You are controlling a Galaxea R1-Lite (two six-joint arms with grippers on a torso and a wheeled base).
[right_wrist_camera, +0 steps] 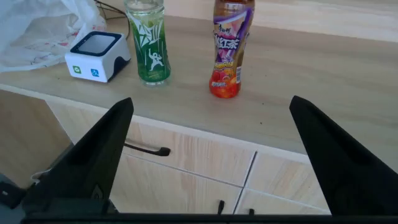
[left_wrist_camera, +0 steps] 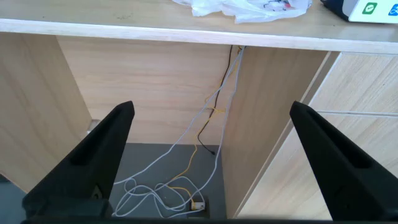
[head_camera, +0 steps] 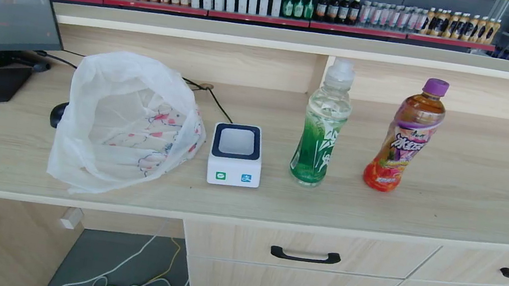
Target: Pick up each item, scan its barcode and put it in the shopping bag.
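Our right gripper (right_wrist_camera: 210,102) is spread wide and holds nothing. It sits high, well above the level of the counter. Both bottles stand upright on the counter ahead of it and lower down, so their long axes are vertical. In the head view the tea bottle (head_camera: 407,135) (purple cap) is at three o'clock from the green bottle (head_camera: 321,128), near it but not touching. The scanner (head_camera: 235,154) is at nine o'clock from the green bottle, and the shopping bag (head_camera: 126,124) is at nine o'clock from the scanner, its mouth open towards us. Our left gripper (left_wrist_camera: 211,112) is also spread and empty, and it faces the open bay beneath the bag. We judge the right arm the nearer to either bottle. It would need to come down towards the counter and close on a bottle from the side.
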